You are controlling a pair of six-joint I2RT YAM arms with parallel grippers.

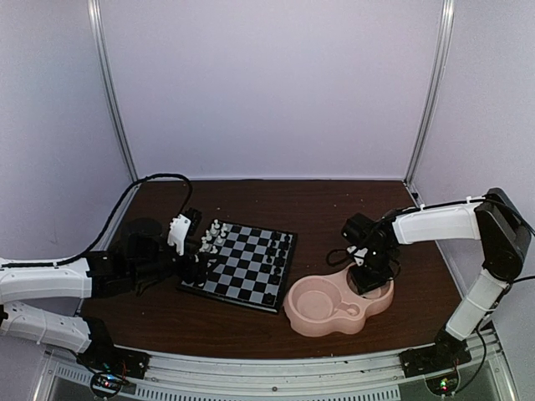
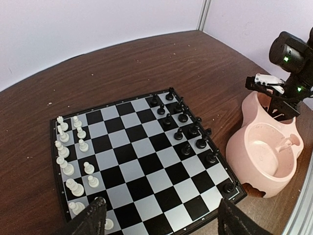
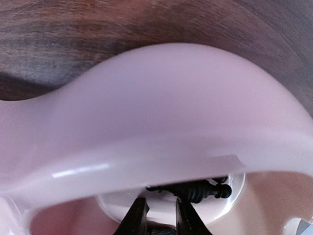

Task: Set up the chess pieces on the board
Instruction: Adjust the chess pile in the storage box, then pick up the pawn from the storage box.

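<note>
Behind pink dish rim [image 3: 146, 147], right tool [image 3: 160, 201] narrow at black piece [image 3: 195, 190], grip unclear, left tool [image 2: 162, 202] wide, empty

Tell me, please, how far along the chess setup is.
Looks mostly done: white pieces and black pieces stand in rows along opposite edges of the board. In hand: the right tool is down in the pink dish, nearly closed at a lying black piece; a grip isn't clear. The left tool hovers open at the board's edge. Left: that piece, plus any gaps in the rows.
</note>
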